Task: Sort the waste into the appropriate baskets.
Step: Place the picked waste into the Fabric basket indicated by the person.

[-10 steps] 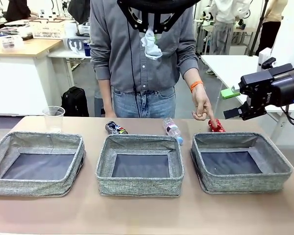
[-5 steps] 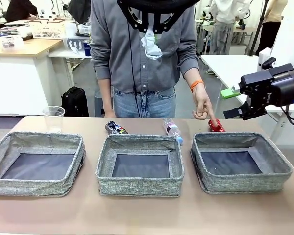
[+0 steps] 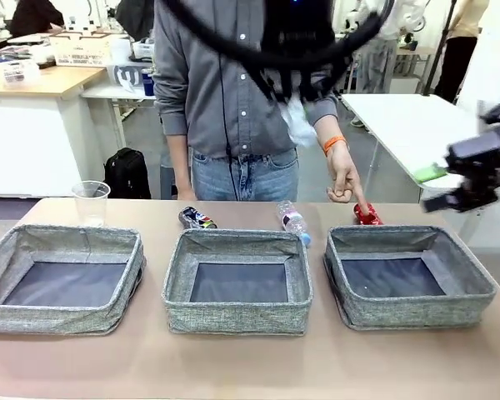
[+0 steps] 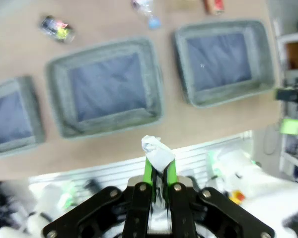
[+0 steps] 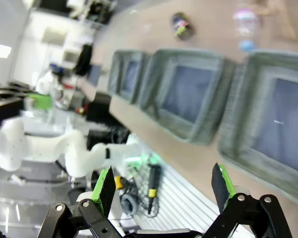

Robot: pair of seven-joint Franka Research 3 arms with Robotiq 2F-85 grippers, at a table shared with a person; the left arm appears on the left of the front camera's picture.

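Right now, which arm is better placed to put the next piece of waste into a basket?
Left. The left gripper is shut on the white paper wad, high over the table with the baskets below. The right gripper is open and empty, off to the right.

Black backpack (image 3: 127, 173) far back — wooden-topped desk (image 3: 33, 83) just beside it

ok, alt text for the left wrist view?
The left gripper, shut on a white paper wad, hangs high above a tan table with three empty grey baskets in a row. Past the baskets lie a crushed dark can, a plastic bottle and a red can.
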